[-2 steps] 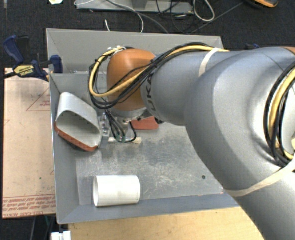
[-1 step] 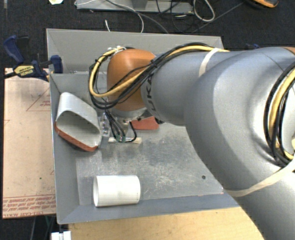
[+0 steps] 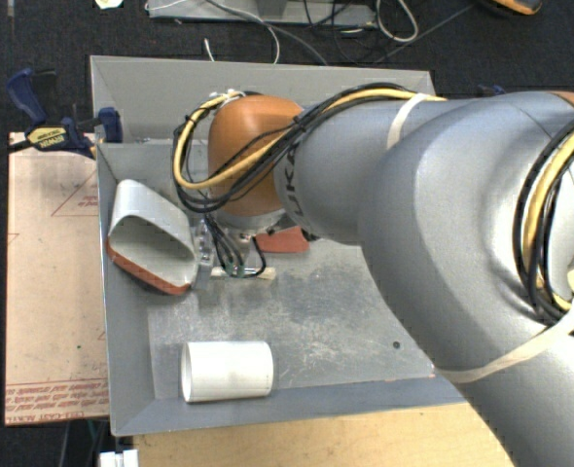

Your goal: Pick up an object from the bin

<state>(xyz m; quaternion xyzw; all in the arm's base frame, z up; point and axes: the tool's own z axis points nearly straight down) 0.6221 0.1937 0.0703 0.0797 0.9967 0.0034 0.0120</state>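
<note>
Tool (image 3: 209, 266) low in the bin (image 3: 297, 358), left of centre, hanging under the orange wrist cover (image 3: 253, 154). Released or clenched: cannot tell, the cover and the cables (image 3: 195, 163) hide most of it. Nothing is seen held.

Nearest thing: grey scoop-shaped shell (image 3: 151, 232) with a red-brown rim, lying on its side against the bin's left wall, open mouth turned toward the tool. Its lip is just beside the tool, perhaps touching. I judge this the likeliest pick. A red-orange flat piece (image 3: 285, 241) lies on the tool's other side, partly under the arm. A white cylinder (image 3: 227, 370) lies on its side near the front wall, well apart from the tool. A small pale bit (image 3: 256, 273) sits at the tool's foot. Bin thing or robot part, cannot tell.

Risks as I read them:
- The tool seems to stand over bare floor between the shell and the red-orange piece. Closing here could catch nothing.
- The shell's wall is thin and curved. A grip on the lip alone could slide off, or tip the shell as it lifts.
- A sideways nudge would jam the shell harder against the left wall, leaving no room to get round it.
- The shell's weight lies away from the lip. Lifted by the edge, it may swing and drop.
- The arm rides close over the red-orange piece. A shift could drag or shove it.
- The cables loop low by the shell's upper edge. A snag is possible if the wrist turns.
</note>
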